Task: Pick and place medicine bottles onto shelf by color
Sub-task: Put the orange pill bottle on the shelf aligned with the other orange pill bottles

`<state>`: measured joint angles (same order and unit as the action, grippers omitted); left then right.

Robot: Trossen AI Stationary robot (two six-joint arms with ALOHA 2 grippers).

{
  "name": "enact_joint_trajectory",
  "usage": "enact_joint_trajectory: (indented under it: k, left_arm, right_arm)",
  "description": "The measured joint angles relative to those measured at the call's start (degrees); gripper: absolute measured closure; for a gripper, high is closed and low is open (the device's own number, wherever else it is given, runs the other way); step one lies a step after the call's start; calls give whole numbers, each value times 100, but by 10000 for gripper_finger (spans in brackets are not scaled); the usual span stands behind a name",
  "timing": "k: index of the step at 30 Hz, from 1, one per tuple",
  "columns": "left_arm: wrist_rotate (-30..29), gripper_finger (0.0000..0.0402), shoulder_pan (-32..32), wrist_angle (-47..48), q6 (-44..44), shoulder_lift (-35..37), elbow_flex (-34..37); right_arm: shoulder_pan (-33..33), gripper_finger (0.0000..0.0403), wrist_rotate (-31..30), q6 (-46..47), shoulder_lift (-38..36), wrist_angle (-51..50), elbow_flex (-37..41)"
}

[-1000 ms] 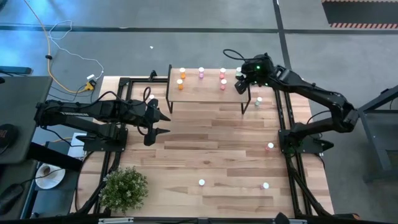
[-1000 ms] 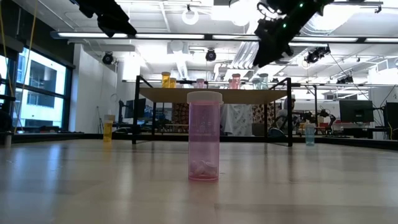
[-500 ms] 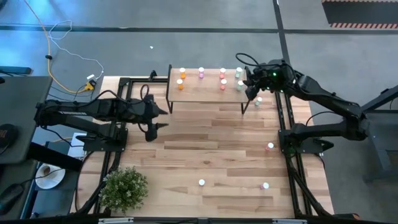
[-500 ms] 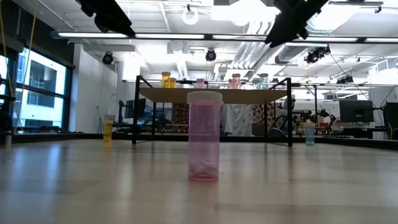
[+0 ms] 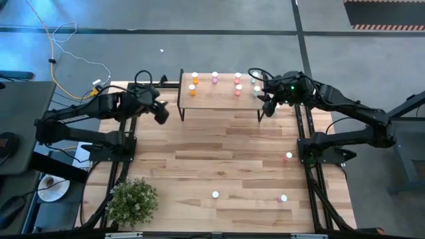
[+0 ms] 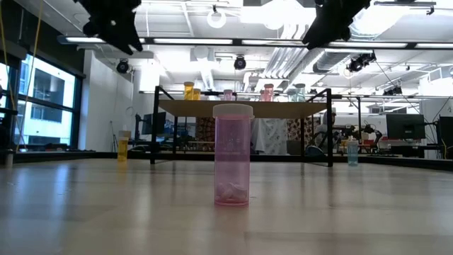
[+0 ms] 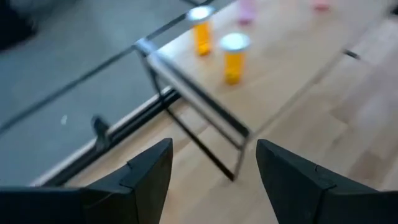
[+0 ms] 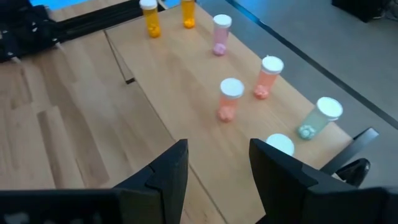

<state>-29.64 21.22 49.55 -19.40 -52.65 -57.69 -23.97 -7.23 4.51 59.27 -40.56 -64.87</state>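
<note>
Two fingers pairs (image 7: 211, 180) (image 8: 217, 177) apart, empty; cylindrical white-capped bottles (image 8: 229, 99) on smooth wood shelf (image 8: 168, 74), approx. seven.

Two dark fingers (image 7: 149, 180) stand apart at the bottom. Beyond them, upper centre, two orange bottles (image 7: 234, 57) stand near the shelf (image 7: 273, 81) corner.
</note>
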Motion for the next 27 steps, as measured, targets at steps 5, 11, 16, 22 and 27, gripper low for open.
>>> enact_joint_trajectory:
  k: [5, 11, 16, 22, 27]
  left_arm:
    - [-21, 179, 460, 281, -566, -183, 2]
    - [51, 179, 838, 429, -486, -649, 7]
    - [244, 179, 1273, 431, 139, -988, 7]
    - [922, 179, 1980, 469, 1201, -1292, 7]
    - [1491, 179, 2435, 471, 2080, -1600, 7]
  right_arm:
    - [126, 240, -38, 0, 0, -2, 0]
    - [211, 240, -179, 0, 0, -50, 1]
    - [213, 240, -180, 22, 0, -61, 1]
    - [216, 240, -187, 214, 2, -61, 1]
    - [217, 240, -187, 258, 2, -59, 3]
